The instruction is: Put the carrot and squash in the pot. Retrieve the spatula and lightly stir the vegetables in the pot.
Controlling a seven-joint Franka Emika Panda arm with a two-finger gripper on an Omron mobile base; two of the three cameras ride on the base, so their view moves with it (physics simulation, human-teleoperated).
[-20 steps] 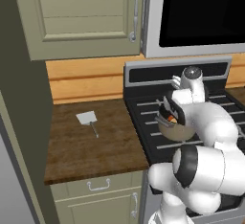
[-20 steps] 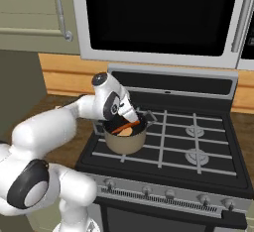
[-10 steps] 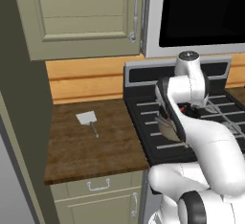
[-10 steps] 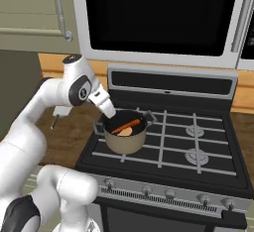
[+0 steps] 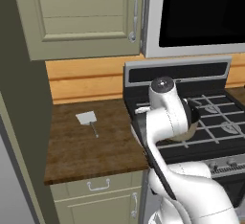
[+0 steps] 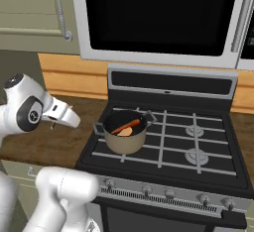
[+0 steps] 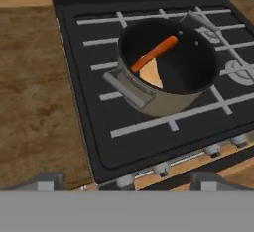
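Observation:
The tan-bronze pot (image 6: 122, 144) stands on the stove's front left burner. In it the thin orange-red carrot (image 7: 155, 53) leans across the dark interior, with the stubby tan squash (image 7: 151, 74) lying under its lower end. Both also show from the right base, the carrot (image 6: 125, 126) above the squash (image 6: 125, 132). The spatula (image 5: 87, 119) lies flat on the wooden counter left of the stove, blade to the back. My gripper (image 7: 128, 182) is open and holds nothing; it hovers up and to the left of the pot, near the counter's edge. In the left base view my arm covers most of the pot (image 5: 191, 125).
The black stove (image 6: 168, 146) has grates and knobs along its front. A brown wooden counter (image 5: 72, 146) lies to its left, with a drawer (image 5: 98, 185) beneath. A cabinet (image 5: 86, 12) and a microwave (image 6: 158, 13) hang overhead.
My hand has drawn up and away from the pot toward the left, over the counter side. The carrot and squash have stayed in the pot. The spatula has not moved.

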